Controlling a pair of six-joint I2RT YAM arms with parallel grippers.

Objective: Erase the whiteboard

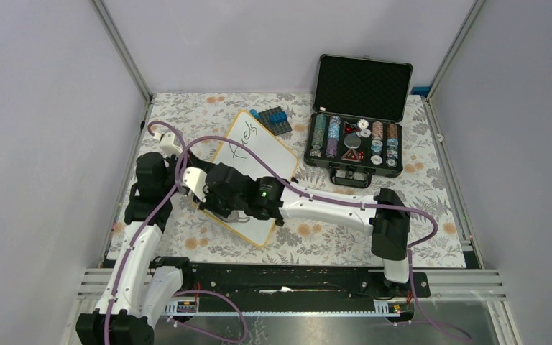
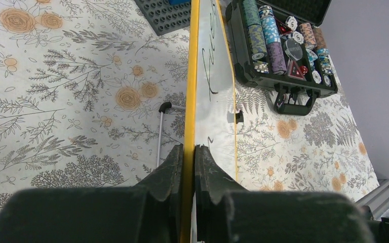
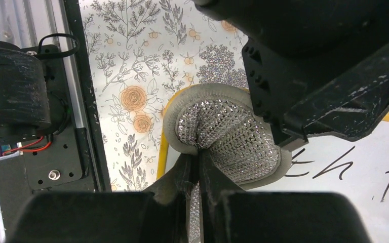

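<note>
Left hand [image 2: 189,152] is clamped on the yellow rim [image 2: 193,76] of the whiteboard [image 2: 215,104], one finger [image 2: 174,163] on each side. The board is seen edge-on, running away from the camera. Black handwriting [image 2: 213,71] on its white face, and a small black clip [image 2: 239,117] on the far edge. Top right is an open case [image 2: 279,84] with rows of chips [image 2: 256,35]. Top centre is a dark studded plate [image 2: 164,15]. The worktop [image 2: 55,101] is floral.
</note>
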